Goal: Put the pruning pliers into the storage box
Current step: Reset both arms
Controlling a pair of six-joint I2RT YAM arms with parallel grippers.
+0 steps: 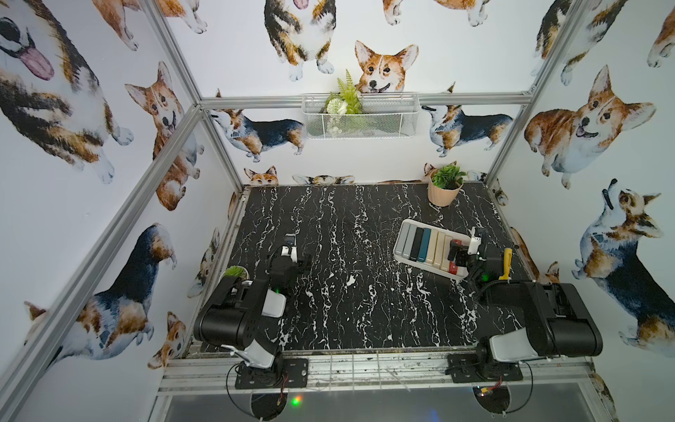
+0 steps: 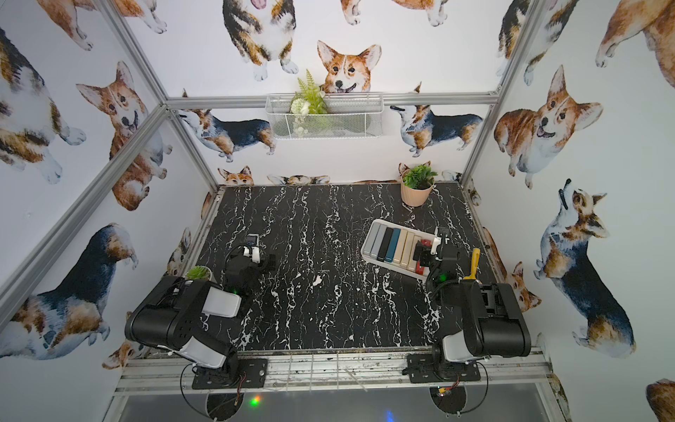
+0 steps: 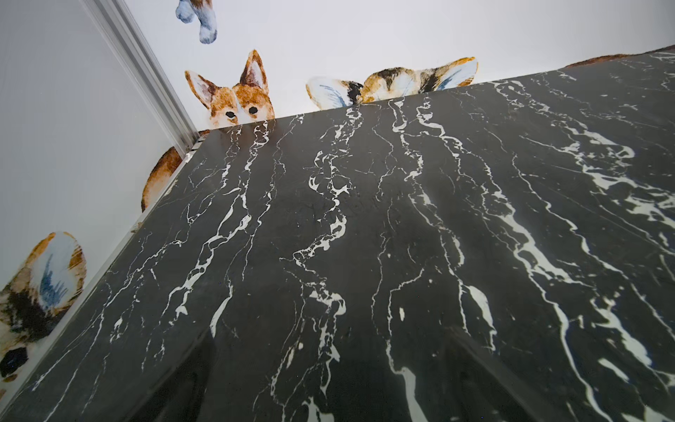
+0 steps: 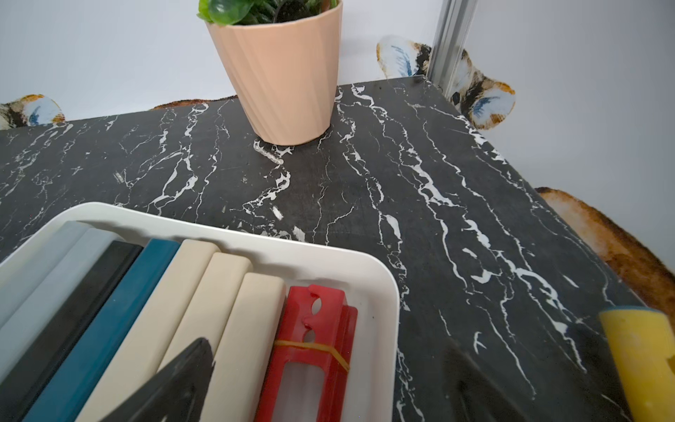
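The storage box [image 1: 423,267] [image 2: 391,266] [image 4: 383,303] lies on the right half of the black marble table. In it flat, block-like things lie side by side: two grey, one black, a teal one [image 4: 120,310] [image 1: 424,248], three beige, and a red one [image 4: 314,339] [image 1: 454,268] at the right end with a rubber band round it. My right gripper [image 4: 328,347] [image 1: 464,248] hangs open just above the red one, touching none of them. My left gripper [image 1: 292,244] [image 3: 332,365] stands open over bare table on the left, holding nothing.
A peach pot with a green plant [image 1: 443,190] [image 4: 281,73] stands behind the box at the back right. A yellow-handled tool [image 1: 507,263] [image 4: 639,365] lies right of my right arm. A small plant [image 1: 235,272] sits by the left arm. A wire basket [image 1: 358,115] hangs on the back wall.
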